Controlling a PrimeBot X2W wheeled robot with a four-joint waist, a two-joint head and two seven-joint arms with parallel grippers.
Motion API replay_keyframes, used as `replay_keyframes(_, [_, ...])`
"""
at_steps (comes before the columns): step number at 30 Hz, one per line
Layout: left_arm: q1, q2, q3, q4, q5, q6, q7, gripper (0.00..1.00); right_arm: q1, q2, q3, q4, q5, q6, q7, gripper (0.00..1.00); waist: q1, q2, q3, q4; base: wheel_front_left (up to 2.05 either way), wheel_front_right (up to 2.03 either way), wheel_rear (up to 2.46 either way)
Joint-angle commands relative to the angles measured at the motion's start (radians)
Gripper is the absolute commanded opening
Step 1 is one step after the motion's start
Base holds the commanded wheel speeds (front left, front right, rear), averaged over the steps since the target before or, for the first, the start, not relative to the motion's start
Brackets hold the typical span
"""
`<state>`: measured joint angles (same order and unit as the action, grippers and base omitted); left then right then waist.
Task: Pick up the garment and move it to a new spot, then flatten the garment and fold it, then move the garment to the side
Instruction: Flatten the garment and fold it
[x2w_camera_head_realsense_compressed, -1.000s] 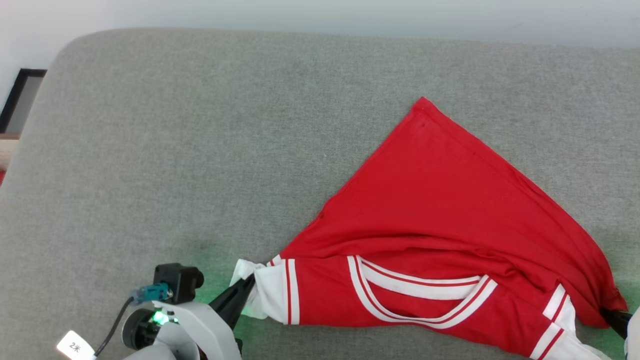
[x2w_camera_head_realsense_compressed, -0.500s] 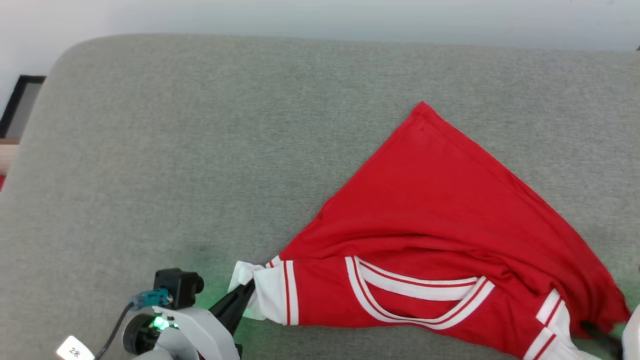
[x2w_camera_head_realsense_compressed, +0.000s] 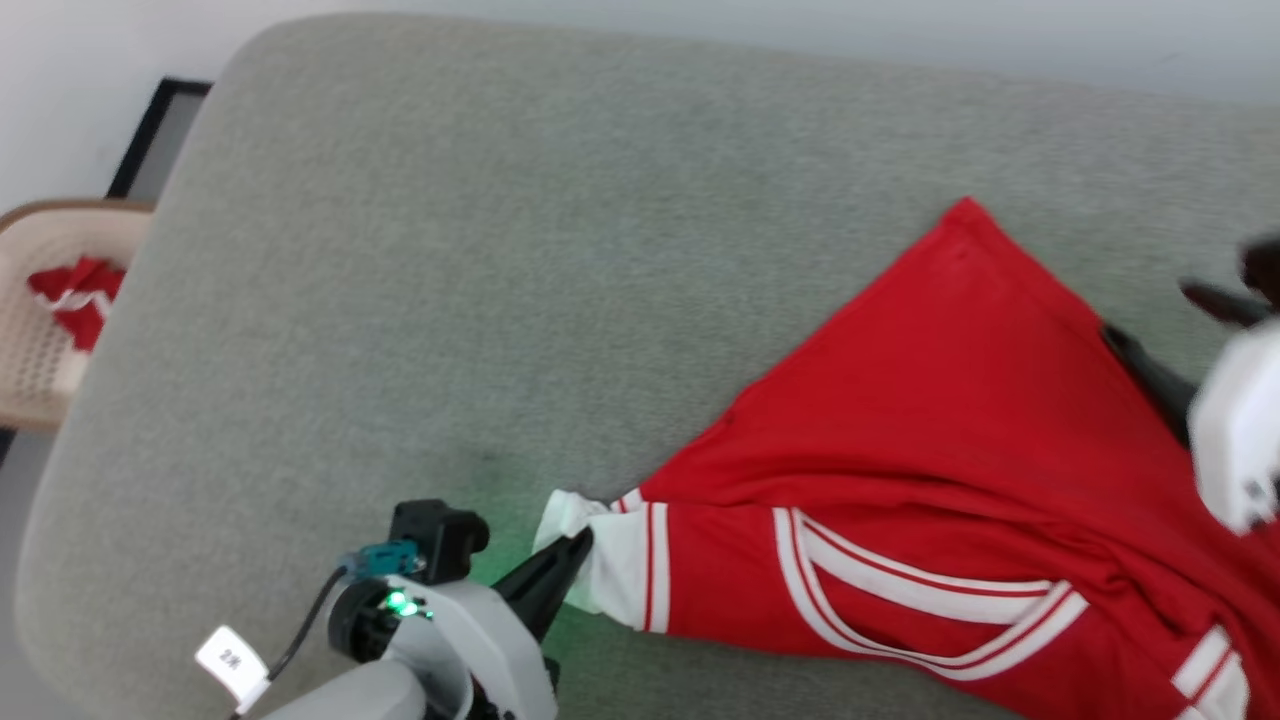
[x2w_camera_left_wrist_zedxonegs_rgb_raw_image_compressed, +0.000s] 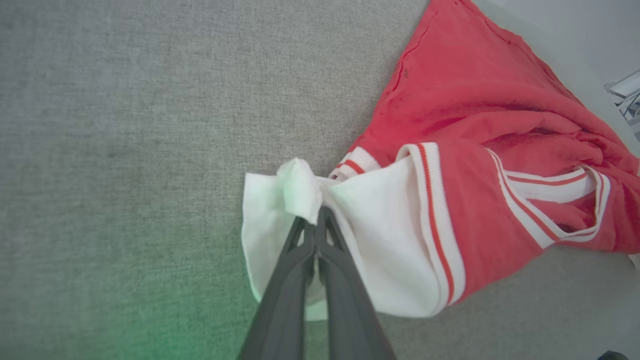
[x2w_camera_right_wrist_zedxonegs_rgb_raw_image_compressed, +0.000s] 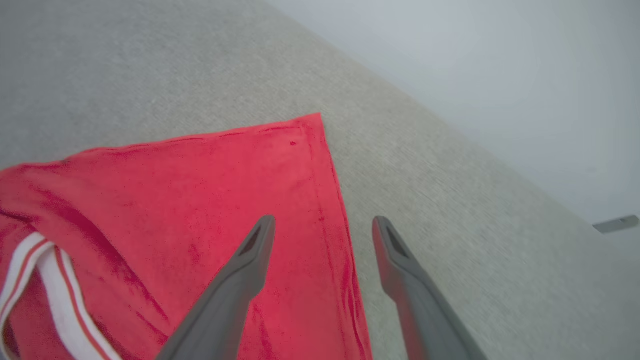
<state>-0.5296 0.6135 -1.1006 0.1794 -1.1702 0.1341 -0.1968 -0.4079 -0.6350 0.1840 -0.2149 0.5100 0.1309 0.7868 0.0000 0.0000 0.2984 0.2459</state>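
The garment (x2w_camera_head_realsense_compressed: 930, 430), a red shirt with white sleeves and red-and-white striped trim, lies crumpled in a rough triangle on the grey padded surface (x2w_camera_head_realsense_compressed: 500, 250). Its far corner points away from me. My left gripper (x2w_camera_head_realsense_compressed: 578, 545) is shut on the white sleeve end at the garment's left tip. In the left wrist view the closed fingers (x2w_camera_left_wrist_zedxonegs_rgb_raw_image_compressed: 320, 215) pinch a bunched fold of the garment's (x2w_camera_left_wrist_zedxonegs_rgb_raw_image_compressed: 475, 125) white sleeve. My right gripper (x2w_camera_head_realsense_compressed: 1170, 325) hovers, blurred, at the garment's right edge. In the right wrist view it (x2w_camera_right_wrist_zedxonegs_rgb_raw_image_compressed: 324, 220) is open, straddling the hemmed edge of the garment (x2w_camera_right_wrist_zedxonegs_rgb_raw_image_compressed: 200, 190), holding nothing.
A beige woven basket (x2w_camera_head_realsense_compressed: 40, 380) with another red cloth inside stands off the surface's left edge. A dark strip runs along the foot of the pale wall behind it. Bare grey surface stretches left of and beyond the garment.
The head camera has swung, shifting the whole picture. My right gripper has opened, let go of the garment's right end, and risen toward its far right edge. The left grip is unchanged.
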Motion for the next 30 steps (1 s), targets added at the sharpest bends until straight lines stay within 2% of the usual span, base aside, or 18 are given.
replay_keyframes(1, [-0.012,-0.01,-0.003,0.006,0.007,-0.007,0.0,0.0,-0.052,-0.001,0.046,0.05,-0.007,0.0,-0.031,1.0,0.0,0.0,0.035,0.044,0.0,0.0,0.0])
replay_keyframes(6, [-0.044,-0.052,-0.011,0.036,0.017,-0.033,0.004,0.0,-0.287,-0.011,0.256,0.325,0.014,0.0,-0.128,1.0,0.0,0.0,0.065,0.095,0.0,0.0,0.0])
replay_keyframes(12, [-0.069,-0.099,-0.02,0.076,0.022,-0.061,0.004,0.0,-0.496,-0.024,0.474,0.601,0.074,0.0,-0.145,1.0,0.0,0.0,0.091,0.15,0.0,0.0,0.0])
replay_keyframes(16, [-0.076,-0.118,-0.023,0.099,0.021,-0.072,0.0,0.0,-0.564,-0.022,0.591,0.745,0.139,0.0,-0.104,1.0,0.0,0.0,0.101,0.173,0.0,0.0,0.0])
replay_keyframes(21, [-0.075,-0.13,-0.021,0.121,0.012,-0.083,-0.002,0.0,-0.583,-0.024,0.715,0.869,0.238,-0.001,0.023,1.0,0.0,0.0,0.105,0.188,0.0,0.0,0.0])
replay_keyframes(23, [-0.073,-0.131,-0.02,0.129,0.009,-0.085,-0.003,0.0,-0.578,-0.032,0.755,0.91,0.279,0.0,0.107,0.0,0.0,0.0,0.105,0.188,0.0,0.0,0.0])
replay_keyframes(25, [-0.071,-0.13,-0.017,0.135,0.007,-0.086,-0.005,0.0,-0.59,-0.047,0.789,0.923,0.297,0.0,0.157,0.0,0.0,0.0,0.105,0.183,0.0,0.0,0.0])
replay_keyframes(30, [-0.08,-0.102,-0.01,0.135,-0.007,-0.091,0.019,0.0,-0.67,-0.031,0.783,0.939,0.327,-0.001,0.117,0.0,0.0,0.0,0.089,0.142,0.0,0.0,0.0])
